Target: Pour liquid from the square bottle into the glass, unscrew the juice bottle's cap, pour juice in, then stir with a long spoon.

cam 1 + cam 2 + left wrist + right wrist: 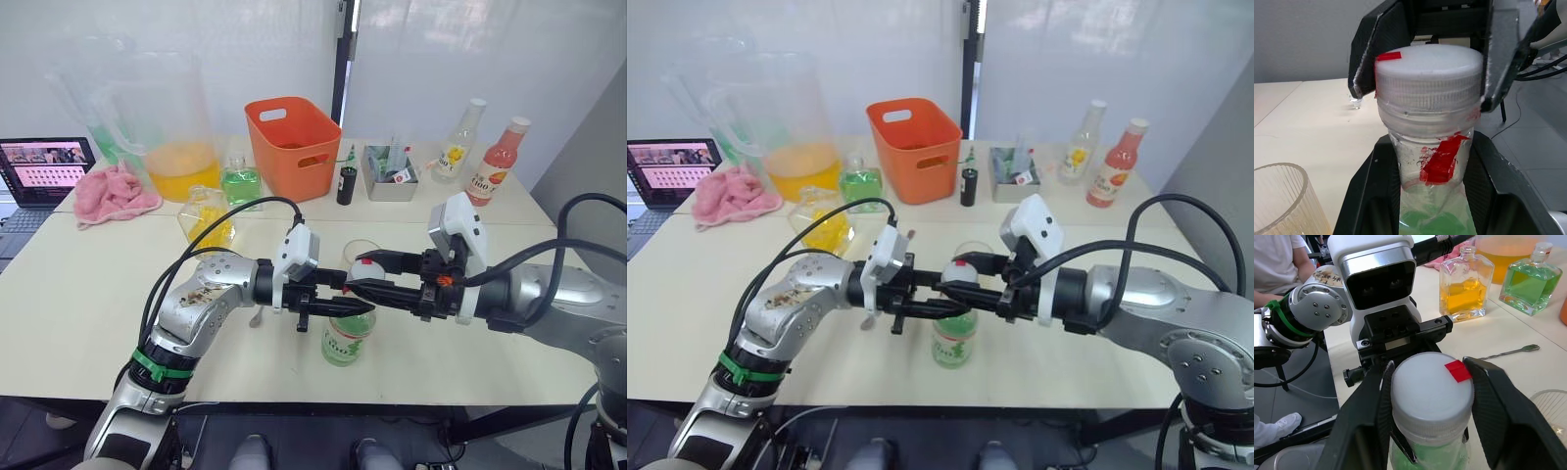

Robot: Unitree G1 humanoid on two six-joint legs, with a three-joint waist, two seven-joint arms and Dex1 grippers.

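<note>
Near the front edge of the cream tabletop (88, 323) stands the clear plastic juice bottle of green liquid (347, 340). The left gripper (345, 307) clamps its neck to steady it, while the right gripper (370, 277) has its jaws closed around the white screw cap (1431, 387), ready to twist. Just behind waits the ribbed glass (1283, 200), with the thin metal long spoon (1511, 351) nearby for stirring.

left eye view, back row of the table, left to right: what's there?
Laptop → pink cloth → pitcher of orange liquid → green square bottle → orange basket → small dark bottle → grey tray → clear bottle → pink bottle.
</note>
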